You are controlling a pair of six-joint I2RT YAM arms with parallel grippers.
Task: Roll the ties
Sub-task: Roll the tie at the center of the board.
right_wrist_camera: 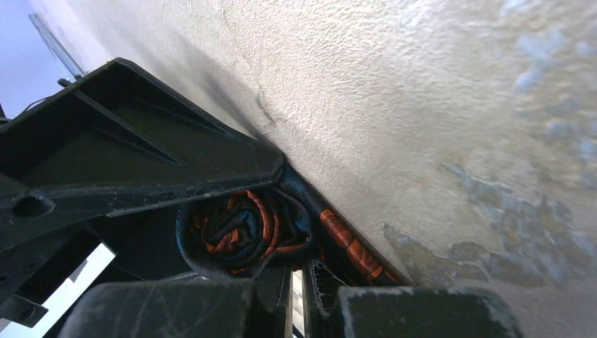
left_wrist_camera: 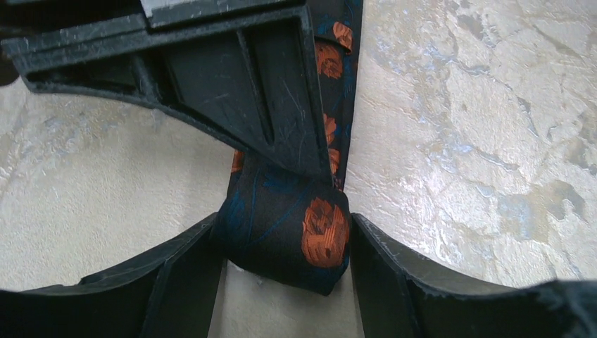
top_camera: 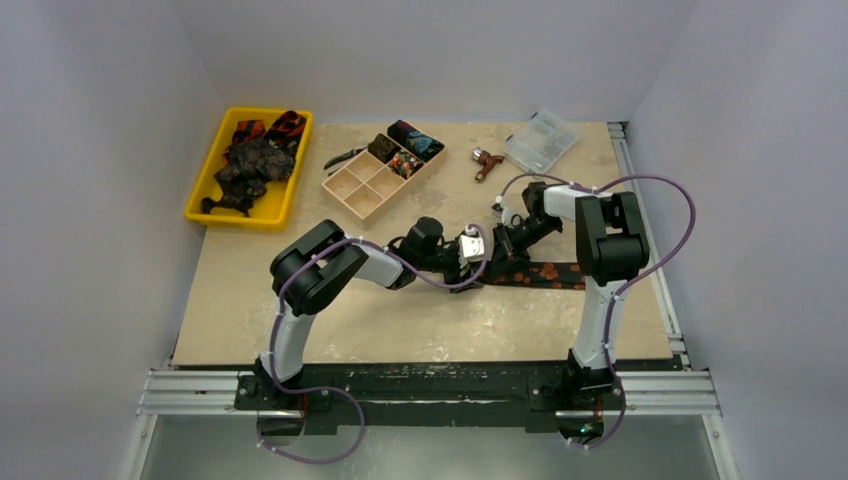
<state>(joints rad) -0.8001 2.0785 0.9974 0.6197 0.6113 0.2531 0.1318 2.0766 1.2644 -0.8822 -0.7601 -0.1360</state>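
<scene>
A black tie [top_camera: 545, 272] with orange blotches lies flat on the table, running right from the two grippers. Its left end is rolled up. In the left wrist view the roll [left_wrist_camera: 285, 236] sits between my left gripper's [left_wrist_camera: 281, 282] fingers [left_wrist_camera: 176, 282], which press on both of its ends. The right gripper's finger [left_wrist_camera: 232, 84] lies over the flat tie just behind the roll. In the right wrist view the roll [right_wrist_camera: 239, 229] shows end-on as a spiral, and my right gripper's [right_wrist_camera: 304, 278] jaws are closed on the tie. Both grippers meet mid-table, the left [top_camera: 487, 265] and the right [top_camera: 507, 247].
A yellow bin [top_camera: 205, 190] with several loose ties stands at the back left. A wooden divided box [top_camera: 352, 186] holds rolled ties. Pliers [top_camera: 345, 157], a small red tool [top_camera: 487, 162] and a clear plastic case [top_camera: 541, 140] lie along the back.
</scene>
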